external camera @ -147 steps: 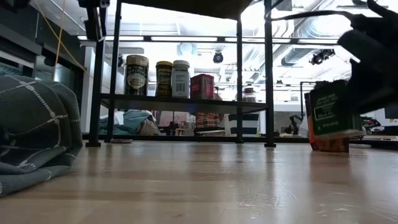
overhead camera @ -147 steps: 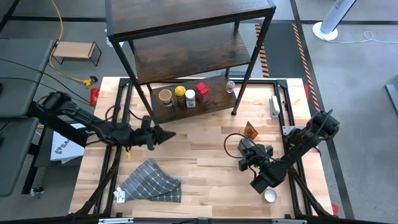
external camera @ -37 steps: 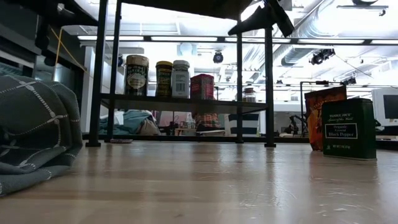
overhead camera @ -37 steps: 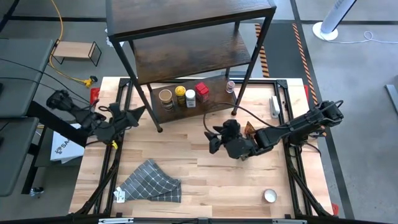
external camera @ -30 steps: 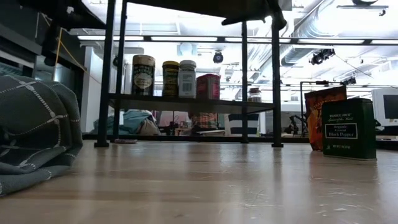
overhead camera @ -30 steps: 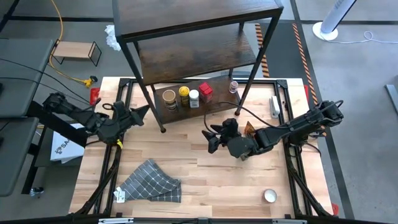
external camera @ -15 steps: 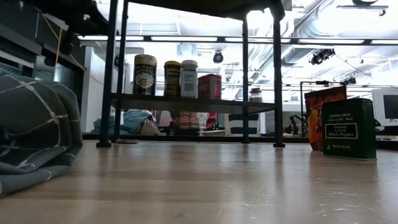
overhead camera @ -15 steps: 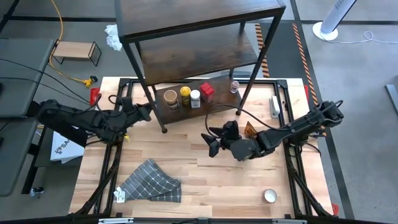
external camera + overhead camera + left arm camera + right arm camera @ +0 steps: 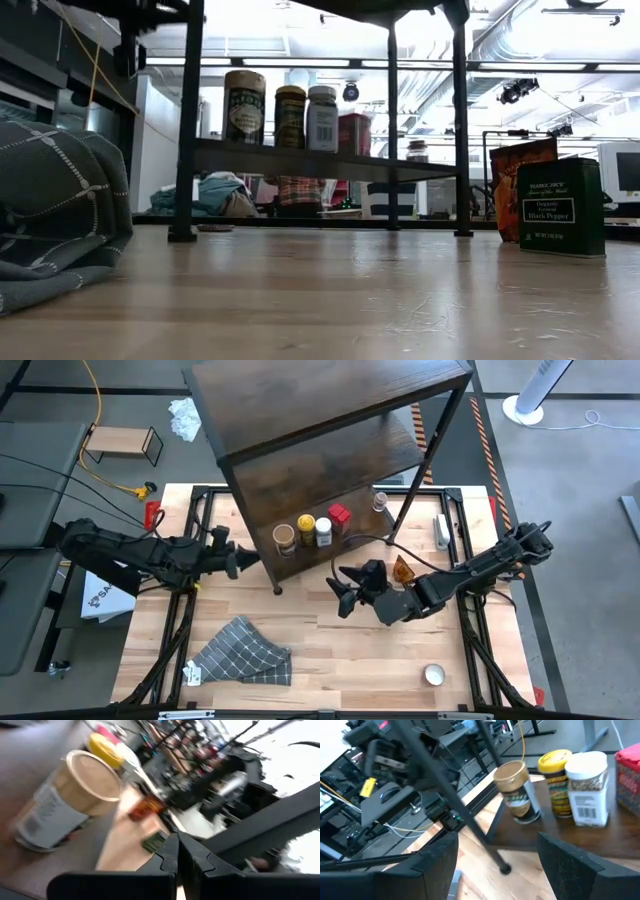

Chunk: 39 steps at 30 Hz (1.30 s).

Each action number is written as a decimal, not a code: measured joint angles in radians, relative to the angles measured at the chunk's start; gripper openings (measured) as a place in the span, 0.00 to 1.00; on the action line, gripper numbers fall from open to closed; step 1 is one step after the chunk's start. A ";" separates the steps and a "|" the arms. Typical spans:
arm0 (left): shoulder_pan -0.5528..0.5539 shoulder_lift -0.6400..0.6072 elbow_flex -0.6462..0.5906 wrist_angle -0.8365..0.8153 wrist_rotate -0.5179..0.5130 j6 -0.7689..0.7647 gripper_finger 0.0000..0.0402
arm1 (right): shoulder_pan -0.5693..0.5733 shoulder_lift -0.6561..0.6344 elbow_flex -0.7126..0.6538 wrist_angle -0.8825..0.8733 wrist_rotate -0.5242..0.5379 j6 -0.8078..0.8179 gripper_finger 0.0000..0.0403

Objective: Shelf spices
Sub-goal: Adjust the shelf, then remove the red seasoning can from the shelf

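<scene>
The shelf (image 9: pixel 330 410) stands askew on the table's far half, its feet on the wood. On its bottom board (image 9: pixel 300 160) stand a tan-lidded jar (image 9: pixel 284 536), a yellow-lidded one (image 9: pixel 306 523), a white-lidded one (image 9: pixel 323 530), a red tin (image 9: pixel 339 514) and a small jar (image 9: pixel 380 501). A dark green pepper tin (image 9: pixel 560 205) and an orange bag (image 9: pixel 402 570) stand on the table at the right. My left gripper (image 9: pixel 250 557) is shut at the shelf's near-left leg. My right gripper (image 9: pixel 340 588) hovers open in front of the shelf, holding nothing. My left gripper pushes with its shut fingertips (image 9: pixel 175 845) against the shelf's near-left leg (image 9: pixel 263 557), well above the bottom board. The fingers come about level from the table's left. The shelf stays upright with its feet on the table.
A grey checked cloth (image 9: pixel 245 652) lies bunched at the near left. A small round white object (image 9: pixel 433 675) sits near the right front corner. A small light-wood stand (image 9: pixel 120 442) is off the table, far left. The table's near middle is bare wood.
My left gripper has drawn back left, then swung partway back toward the right, shut all the while, and the shelf has slid right and turned, its near-left foot swinging toward the near edge. The jars on its bottom board stay upright. My right gripper has risen and opened wider.
</scene>
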 joint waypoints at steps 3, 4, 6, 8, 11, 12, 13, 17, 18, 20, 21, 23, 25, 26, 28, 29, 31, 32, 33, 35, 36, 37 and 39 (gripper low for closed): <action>-0.035 0.000 0.000 0.017 0.022 -0.029 0.00 | -0.001 0.000 0.000 -0.003 0.007 -0.026 0.65; -0.048 0.000 0.000 0.020 0.024 -0.039 0.00 | -0.001 0.000 0.000 -0.004 0.006 -0.045 0.65; -0.072 -0.001 0.000 0.027 0.026 -0.056 0.00 | -0.001 -0.004 0.006 -0.031 0.006 -0.077 0.65; -0.095 -0.005 0.000 0.036 0.028 -0.068 0.00 | -0.005 -0.005 0.048 -0.142 0.007 -0.091 0.65; -0.130 -0.038 0.000 0.048 0.032 -0.053 0.00 | -0.020 -0.002 0.163 -0.440 0.028 -0.062 0.65; -0.135 -0.057 0.000 0.046 0.017 -0.037 0.00 | -0.029 0.006 0.210 -0.553 0.044 -0.039 0.65; -0.138 -0.077 0.000 0.042 -0.008 -0.020 0.00 | -0.036 0.015 0.248 -0.663 0.056 -0.016 0.65; -0.123 -0.161 0.000 -0.019 -0.083 0.037 0.00 | -0.101 0.058 0.316 -0.976 0.078 0.122 0.65; -0.116 -0.180 0.000 -0.038 -0.086 0.039 0.00 | -0.120 0.066 0.311 -1.009 0.076 0.168 0.65; -0.105 -0.211 0.000 -0.073 -0.069 0.020 0.00 | -0.152 0.077 0.273 -1.008 0.075 0.251 0.65; -0.101 -0.224 0.000 -0.086 -0.052 0.014 0.00 | -0.167 0.079 0.247 -0.991 0.077 0.267 0.65; -0.100 -0.242 0.000 -0.105 -0.028 0.013 0.00 | -0.199 0.079 0.196 -0.941 0.083 0.271 0.65; -0.099 -0.257 0.000 -0.123 -0.015 0.013 0.00 | -0.238 0.065 0.142 -0.866 0.063 0.255 0.65; -0.099 -0.264 0.000 -0.133 -0.006 0.011 0.00 | -0.259 0.054 0.112 -0.816 0.043 0.229 0.65; -0.099 -0.275 0.000 -0.152 0.017 -0.004 0.00 | -0.301 0.037 0.049 -0.691 -0.004 0.150 0.65; -0.099 -0.280 0.000 -0.165 0.028 -0.017 0.00 | -0.321 0.028 0.018 -0.608 -0.037 0.093 0.65; -0.099 -0.291 0.000 -0.183 0.030 -0.036 0.00 | -0.367 0.004 -0.033 -0.441 -0.128 -0.052 0.65; -0.099 -0.296 0.000 -0.190 0.026 -0.042 0.00 | -0.391 -0.005 -0.050 -0.374 -0.175 -0.122 0.65; -0.099 -0.299 0.000 -0.195 0.021 -0.046 0.00 | -0.415 -0.014 -0.061 -0.336 -0.209 -0.177 0.65; -0.099 -0.302 0.000 -0.203 0.018 -0.049 0.00 | -0.459 -0.024 -0.069 -0.333 -0.229 -0.240 0.65; -0.099 -0.304 0.000 -0.207 0.018 -0.056 0.00 | -0.479 -0.028 -0.071 -0.338 -0.230 -0.272 0.65; -0.099 -0.305 0.000 -0.207 0.016 -0.060 0.00 | -0.496 -0.031 -0.071 -0.335 -0.237 -0.309 0.65; -0.099 -0.306 0.000 -0.207 0.010 -0.065 0.00 | -0.532 -0.034 -0.071 -0.292 -0.304 -0.382 0.65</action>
